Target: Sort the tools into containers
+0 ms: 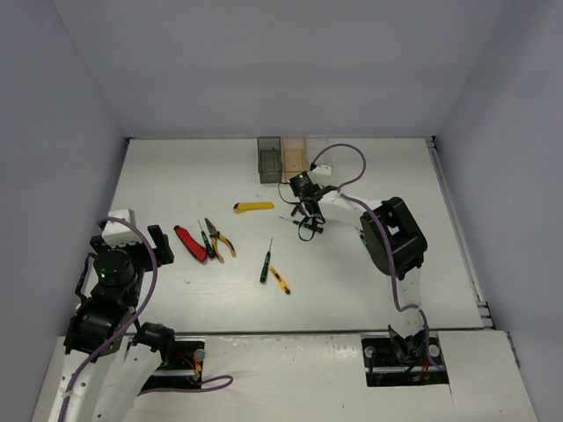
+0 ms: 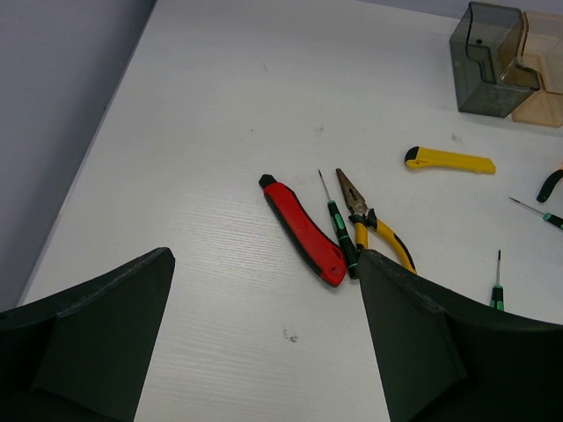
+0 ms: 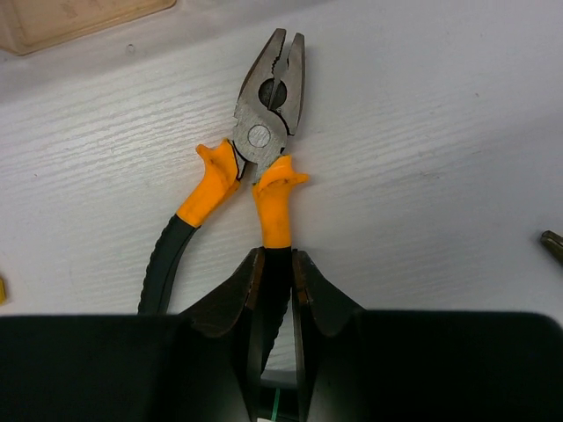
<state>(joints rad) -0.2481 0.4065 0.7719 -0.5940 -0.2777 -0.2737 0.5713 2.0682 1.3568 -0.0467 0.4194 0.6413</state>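
My right pincer [image 3: 277, 261] is clamped on one handle of the steel-nosed pliers with orange-and-black grips [image 3: 264, 123], just on the near side of the amber transparent plastic bin [image 1: 269, 158]. My left pincer [image 2: 264, 264] stands spread apart, holding nothing, well away from that bin, the red-handled cutter [image 2: 303, 230] lying between.

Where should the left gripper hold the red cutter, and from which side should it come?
Probably from above, closing across the narrow width of the cutter, at its far half. It lies flat and is long and slim. A screwdriver nearly touches its near end, so there is more finger room farther up.
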